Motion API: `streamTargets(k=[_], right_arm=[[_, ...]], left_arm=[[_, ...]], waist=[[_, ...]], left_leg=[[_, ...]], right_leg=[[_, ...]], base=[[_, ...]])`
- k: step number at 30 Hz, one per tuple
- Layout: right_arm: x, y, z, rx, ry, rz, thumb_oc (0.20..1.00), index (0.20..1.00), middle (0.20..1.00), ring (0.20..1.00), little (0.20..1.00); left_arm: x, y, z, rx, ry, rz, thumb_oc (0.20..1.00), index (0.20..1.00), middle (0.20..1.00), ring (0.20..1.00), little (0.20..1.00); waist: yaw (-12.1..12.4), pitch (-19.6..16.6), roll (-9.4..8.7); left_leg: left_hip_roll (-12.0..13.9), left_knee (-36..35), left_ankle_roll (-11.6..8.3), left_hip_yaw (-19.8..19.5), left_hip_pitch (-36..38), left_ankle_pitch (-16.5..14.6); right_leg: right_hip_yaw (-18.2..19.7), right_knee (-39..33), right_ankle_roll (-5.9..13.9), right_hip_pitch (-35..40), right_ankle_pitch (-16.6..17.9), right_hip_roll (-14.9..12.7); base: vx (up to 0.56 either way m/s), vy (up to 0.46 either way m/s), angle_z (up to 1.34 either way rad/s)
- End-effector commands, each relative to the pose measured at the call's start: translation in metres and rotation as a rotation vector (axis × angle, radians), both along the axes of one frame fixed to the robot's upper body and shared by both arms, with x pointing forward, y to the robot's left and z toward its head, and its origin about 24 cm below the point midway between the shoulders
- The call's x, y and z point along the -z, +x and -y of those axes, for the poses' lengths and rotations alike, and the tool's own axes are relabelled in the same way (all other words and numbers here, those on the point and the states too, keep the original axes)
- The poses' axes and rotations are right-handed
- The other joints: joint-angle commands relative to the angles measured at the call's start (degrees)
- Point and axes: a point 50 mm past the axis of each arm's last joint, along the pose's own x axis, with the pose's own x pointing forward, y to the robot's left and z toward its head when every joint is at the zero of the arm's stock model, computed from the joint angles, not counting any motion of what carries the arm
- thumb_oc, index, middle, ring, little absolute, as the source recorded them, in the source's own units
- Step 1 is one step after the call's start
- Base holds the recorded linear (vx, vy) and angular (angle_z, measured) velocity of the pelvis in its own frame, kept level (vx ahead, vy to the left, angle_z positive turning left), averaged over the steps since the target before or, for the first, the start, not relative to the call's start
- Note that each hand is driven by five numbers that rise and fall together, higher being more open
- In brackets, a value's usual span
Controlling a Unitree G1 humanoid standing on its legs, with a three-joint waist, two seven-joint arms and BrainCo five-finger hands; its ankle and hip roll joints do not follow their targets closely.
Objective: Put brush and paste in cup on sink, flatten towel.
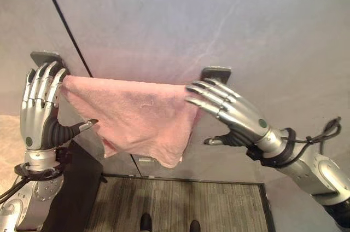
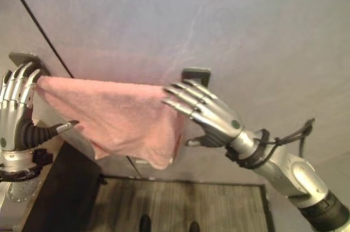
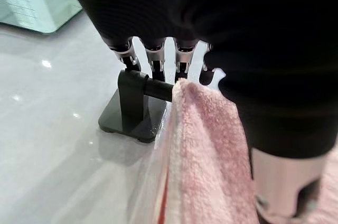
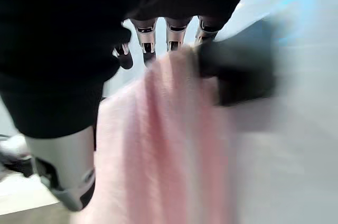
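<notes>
One pink towel (image 1: pixel 136 120), soft, light and limp, hanging over a dark rail (image 3: pixel 150 87) between the two hands, bunched and sagging lower toward the right hand. Likely to slide on the rail; best taken at the top edge near each end. Left hand (image 1: pixel 39 106) and right hand (image 1: pixel 229 114) both released, straight fingers resting at the towel's ends. Two dark wall brackets (image 1: pixel 216 72).

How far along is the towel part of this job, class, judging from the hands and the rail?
Done: the pink towel hangs over the dark rail, spread between its two wall mounts. In hand: the left hand and right hand, fingers straight, rest at its top corners. Left: its lower edge sags unevenly, so smoothing remains. Brush, paste and cup cannot be judged here.
</notes>
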Motion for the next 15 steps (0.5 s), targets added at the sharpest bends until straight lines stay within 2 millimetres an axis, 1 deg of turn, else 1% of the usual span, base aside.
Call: streamTargets(k=[1, 9, 15], right_arm=[[0.008, 0.014, 0.018, 0.135, 0.054, -0.07, 1.0, 1.0, 1.0, 1.0, 1.0], [0.008, 0.016, 0.005, 0.081, 0.091, -0.094, 1.0, 1.0, 1.0, 1.0, 1.0], [0.003, 0.018, -0.003, 0.064, 0.137, -0.06, 1.0, 1.0, 1.0, 1.0, 1.0]], left_arm=[[0.049, -0.003, -0.027, -0.115, -0.098, -0.3, 1.0, 1.0, 1.0, 1.0, 1.0], [0.051, 0.002, -0.022, -0.096, -0.125, -0.311, 1.0, 1.0, 1.0, 1.0, 1.0], [0.052, 0.006, -0.017, -0.074, -0.16, -0.303, 1.0, 1.0, 1.0, 1.0, 1.0]], waist=[[0.74, 2.93, -2.6], [0.96, 2.61, -2.33], [1.13, 2.35, -2.16]], left_leg=[[0.84, 0.28, -0.55, -0.05, 3.17, -3.1], [0.91, 0.28, -0.59, -0.18, 3.35, -3.16], [0.95, 0.28, -0.54, -0.21, 3.55, -3.15]], right_leg=[[-2.12, 0.39, 5.17, -0.11, 2.48, -6.28], [-2.24, 0.39, 5.09, 0.08, 2.36, -6.29], [-2.24, 0.39, 4.97, 0.37, 2.33, -6.27]], base=[[0.0, 0.0, 0.0], [0.0, 0.0, 0.0], [0.0, 0.0, 0.0]])
